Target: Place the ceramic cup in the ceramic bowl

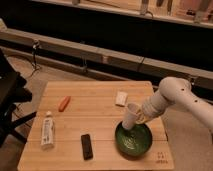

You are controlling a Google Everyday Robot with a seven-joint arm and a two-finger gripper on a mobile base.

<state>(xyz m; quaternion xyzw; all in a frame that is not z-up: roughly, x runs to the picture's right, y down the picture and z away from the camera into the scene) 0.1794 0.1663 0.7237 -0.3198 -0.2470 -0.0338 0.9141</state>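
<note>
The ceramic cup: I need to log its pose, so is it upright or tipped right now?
Tipped. The ceramic cup leans with its base down at the ceramic bowl's back-left rim, at the gripper.

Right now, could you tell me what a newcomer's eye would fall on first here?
The white arm reaching in from the right, its gripper at the ceramic cup, which is tilted over the back-left rim of the ceramic bowl. Next, the orange object and white bottle at the table's left.

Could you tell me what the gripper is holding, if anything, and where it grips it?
The gripper holds the ceramic cup at its upper side near the rim, tilted over the ceramic bowl.
</note>
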